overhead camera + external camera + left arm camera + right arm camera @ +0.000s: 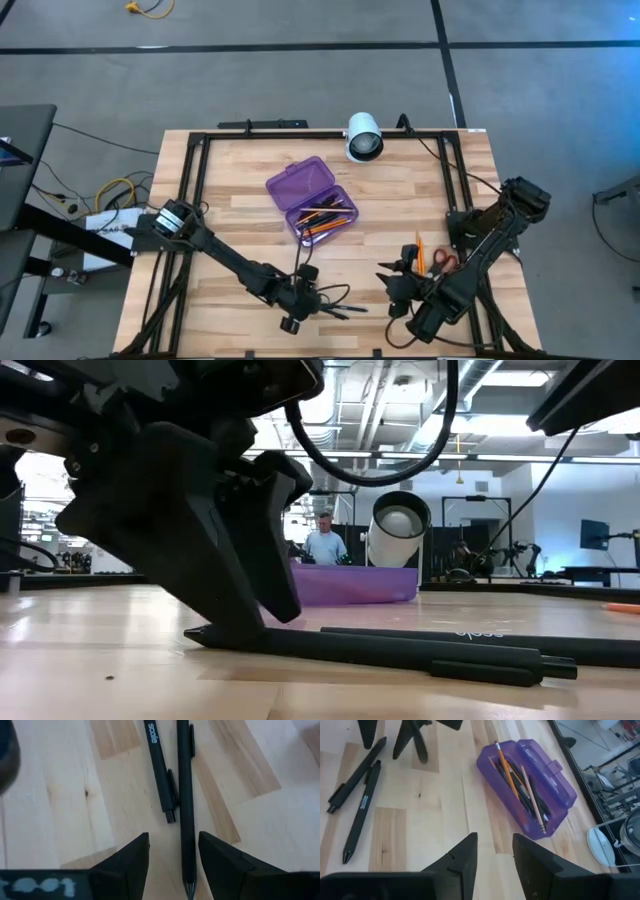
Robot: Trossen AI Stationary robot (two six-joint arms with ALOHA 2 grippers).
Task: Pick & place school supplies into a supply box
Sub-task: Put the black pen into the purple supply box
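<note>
Straddling one black pen (186, 820) at the table's near edge, my left gripper (173, 865) stands open, nothing clamped; a second pen (161, 770) lies just beside. My right gripper (495, 855) hovers open, empty. Farther back, the purple supply box (312, 200) holds pencils and pens.

- 2 black pens (172, 785) loose on table (240, 210), side by side, at about 6 o'clock of the tabletop
- 1 purple supply box (312, 200), lid open, near centre; several pencils and pens inside, exact count unclear
- 2 orange pencils (420, 252) on table at about 4 o'clock
- 1 pair of scissors (444, 262), orange-red handles, just beside those pencils
- 1 white lamp (363, 136) at 12 o'clock edge
- 2 robot arms, 1 gripper each: left gripper (174, 865), right gripper (495, 857)
- 1 person (323, 542) in the room behind
</note>
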